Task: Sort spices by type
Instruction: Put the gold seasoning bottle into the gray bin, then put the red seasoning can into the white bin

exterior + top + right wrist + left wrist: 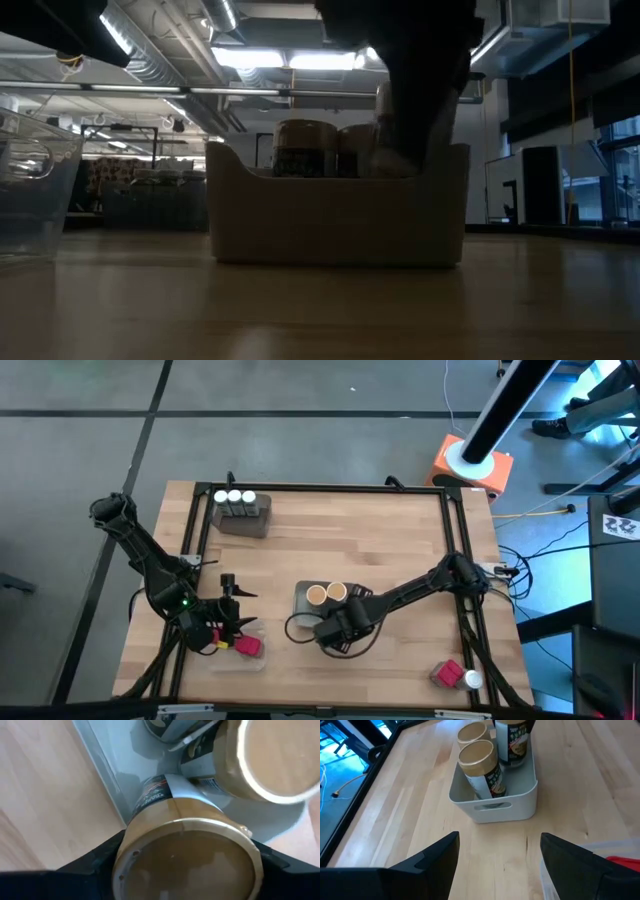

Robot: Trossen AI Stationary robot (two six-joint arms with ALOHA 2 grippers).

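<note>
Tan-lidded jar (185,855): round, gold-tan lid, printed label on the body; gripped between the two dark fingers of the right pincer (335,632), which is closed on its sides; positioned over the near end of the grey tray (302,596) at counter centre, whether resting on the tray floor cannot be told

Two further tan-lidded jars (326,593): upright in the same grey tray, side by side, just beyond the held one; in the low view they show above the tray wall (335,215), with the right arm coming down just to their right

White-capped jars (234,497): three in a row, standing in a second grey tray (243,520) at the far left of the counter

Red container (247,646): lying in a clear tray (238,659) at the near left edge, directly beside the left pincer (228,622)

Red container with a white-capped item (457,677): loose on the counter at the near right corner, touching or just beside each other

Left pincer: fingers (432,860) spread wide, nothing between them, poised above the bare wood near the clear tray and facing the central grey tray

Counter (370,540): pale wooden butcher-block top with a black frame along its edges
</note>
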